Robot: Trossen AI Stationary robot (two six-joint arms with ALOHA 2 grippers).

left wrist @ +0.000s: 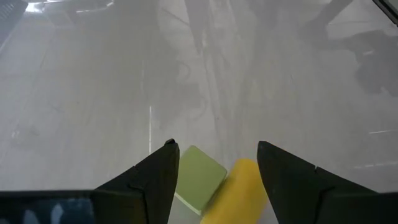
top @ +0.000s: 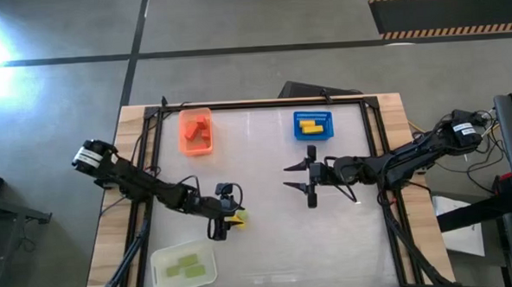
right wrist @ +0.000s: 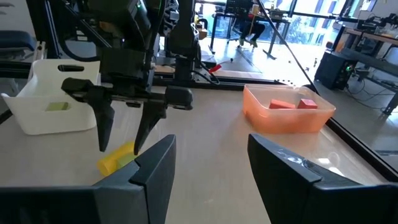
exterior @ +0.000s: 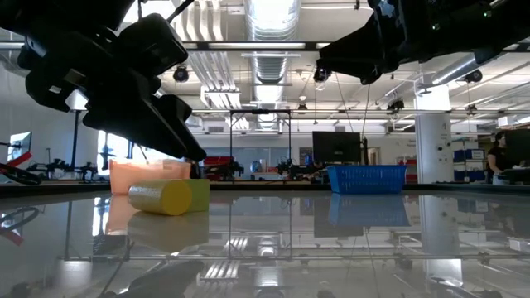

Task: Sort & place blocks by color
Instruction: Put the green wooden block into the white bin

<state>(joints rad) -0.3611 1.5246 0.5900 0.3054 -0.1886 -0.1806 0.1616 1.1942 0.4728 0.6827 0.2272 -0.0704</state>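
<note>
Left tool point(left wrist: 214, 171) open, straddling green block point(left wrist: 198, 179) & yellow block point(left wrist: 239, 190), touching on the surface point(top: 265, 160). Both prob. light, stiff, slick; grip one across its flat sides. Right tool point(top: 299, 178) open, idle mid-surface.

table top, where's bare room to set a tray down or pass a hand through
Widest bare patch: the near right corner, below the right hand and right of the white tray. Another lies between the orange tray and blue tray. Crowded: the left hand, open over the yellow block and green block.
</note>
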